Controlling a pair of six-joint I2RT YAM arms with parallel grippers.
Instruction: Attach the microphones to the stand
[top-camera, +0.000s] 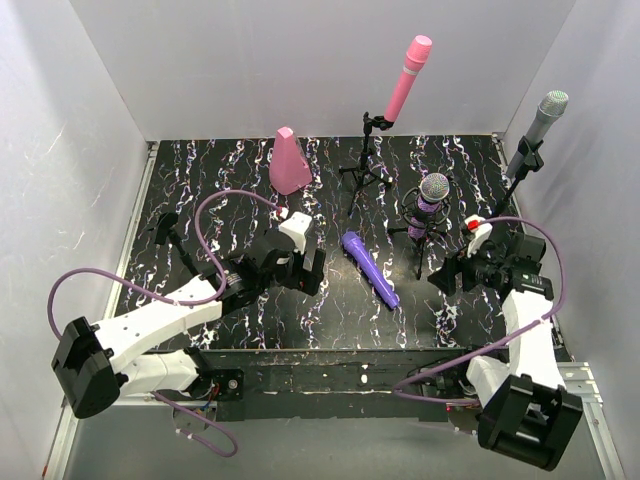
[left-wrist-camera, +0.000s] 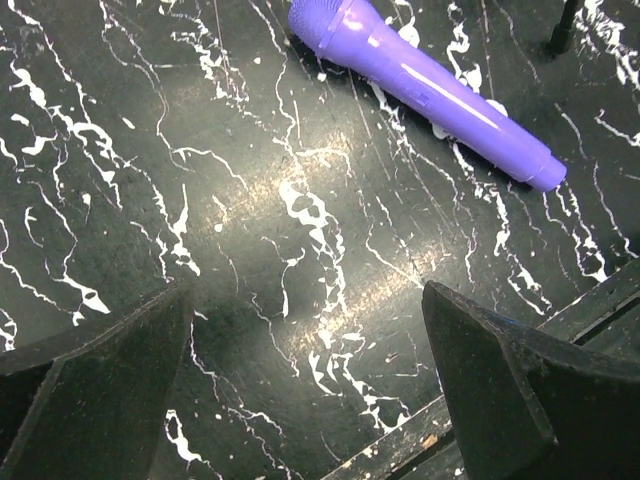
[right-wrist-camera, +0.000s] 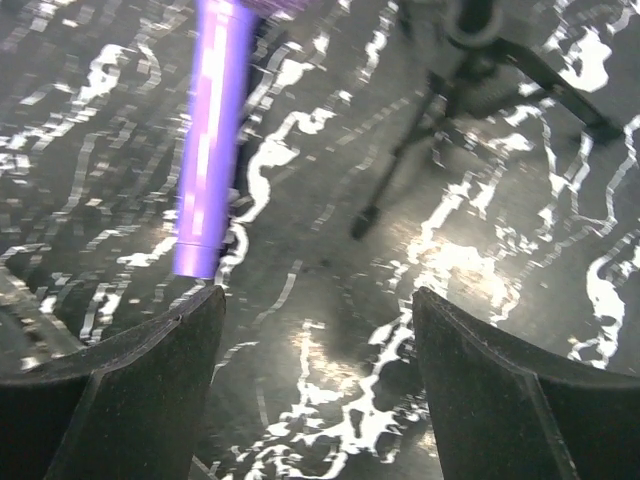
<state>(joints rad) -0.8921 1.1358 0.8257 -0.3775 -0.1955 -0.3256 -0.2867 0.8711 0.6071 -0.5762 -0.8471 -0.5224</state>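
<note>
From above, the two arm bases sit nearest, at the desk's front edge. The left arm reaches in over the desk. The left jaws are apart and empty, just left of the violet mic. That mic lies flat near the middle of the desk, head pointing away and to the left, touching no stand. The right arm reaches in from the right. The right jaws also stand apart, holding nothing, near the feet of the middle stand. That stand carries the glitter mic, upright. Behind it a tripod holds the pink mic, tilted up to the right. By the right wall a third stand holds the silver mic. A pink cone stands at the back left, well apart from the stands.

In the left wrist view the dark jaws fill the lower corners, wide apart, with only bare desk between them. The violet mic lies beyond them across the top, head at the upper left. A stand foot shows in the top right corner.

The right wrist view is blurred. Its jaws are apart — nothing between them. The violet mic's tail end lies just beyond the jaw on the left of the picture, and stand legs spread at the upper right.
</note>
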